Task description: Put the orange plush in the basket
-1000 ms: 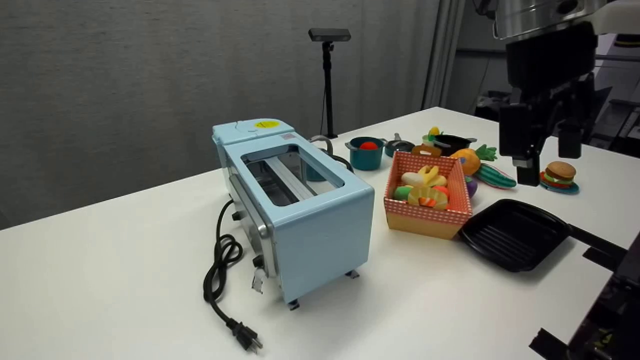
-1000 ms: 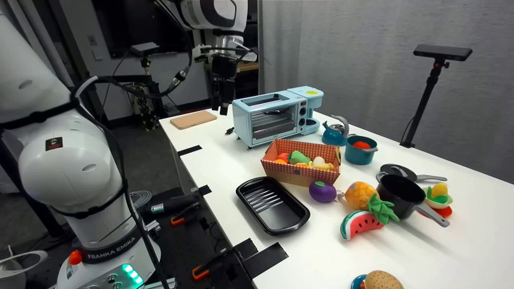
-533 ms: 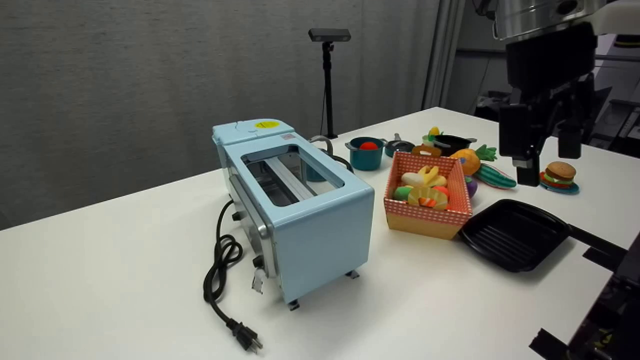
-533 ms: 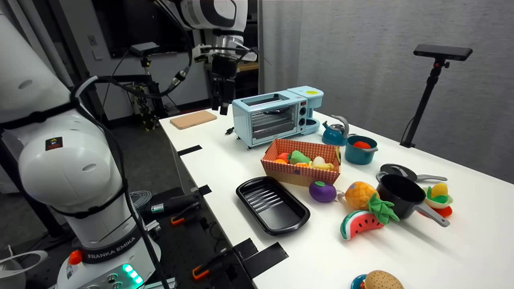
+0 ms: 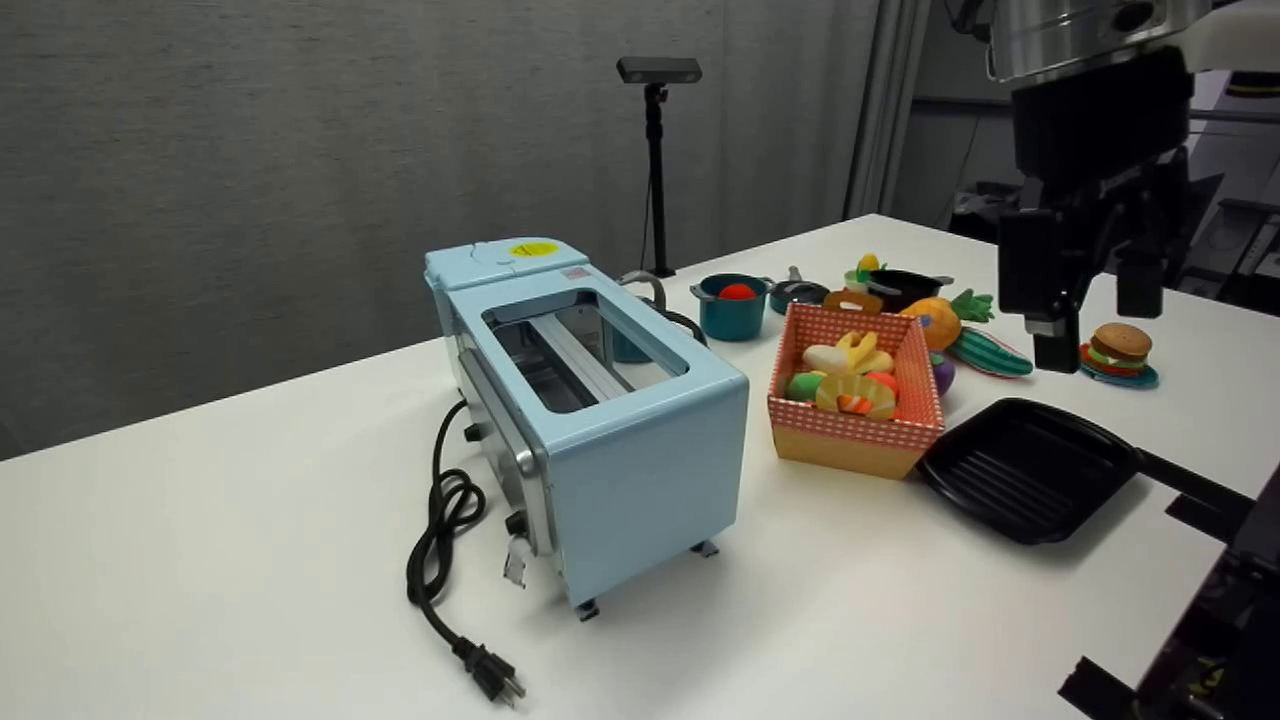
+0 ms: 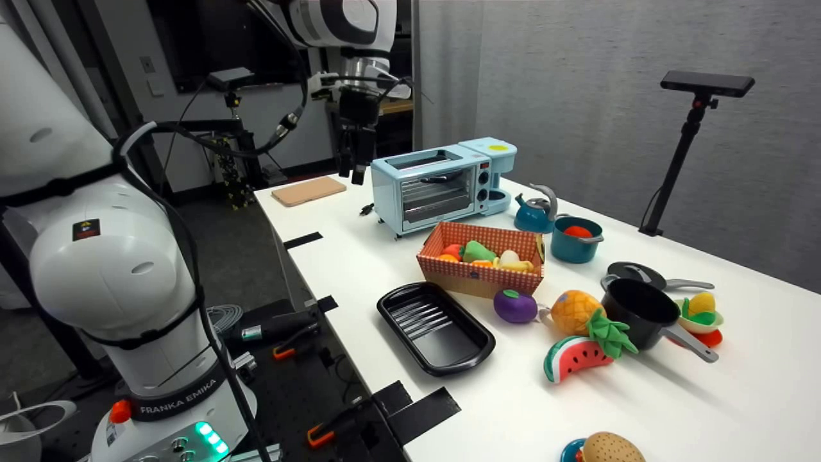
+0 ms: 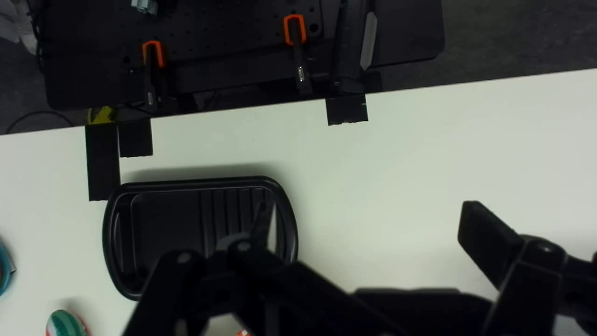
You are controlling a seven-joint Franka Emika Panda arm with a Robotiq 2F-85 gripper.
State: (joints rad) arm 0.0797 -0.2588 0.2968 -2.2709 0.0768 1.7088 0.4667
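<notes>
The basket, a red-and-white checked open box, stands in both exterior views (image 5: 850, 455) (image 6: 474, 277) and holds several toy foods. A small bright orange round plush (image 6: 449, 258) lies partly hidden inside it. A larger orange pineapple-shaped plush (image 6: 577, 312) with green leaves lies on the table outside the basket; it also shows in an exterior view (image 5: 932, 325). I cannot tell which is the orange plush. My gripper (image 5: 1098, 325) (image 6: 351, 173) is open and empty, high above the table and apart from the basket. Its spread fingers show in the wrist view (image 7: 368, 217).
A black pan (image 6: 436, 327) (image 7: 200, 184) lies beside the basket. A light-blue toaster (image 5: 645, 500) (image 6: 420, 192) stands behind it. A purple eggplant (image 6: 515, 307), watermelon (image 6: 577, 359), black saucepan (image 6: 641, 308), teal pot (image 6: 573, 249), kettle (image 6: 535, 215) and burger toy (image 6: 612, 449) are around.
</notes>
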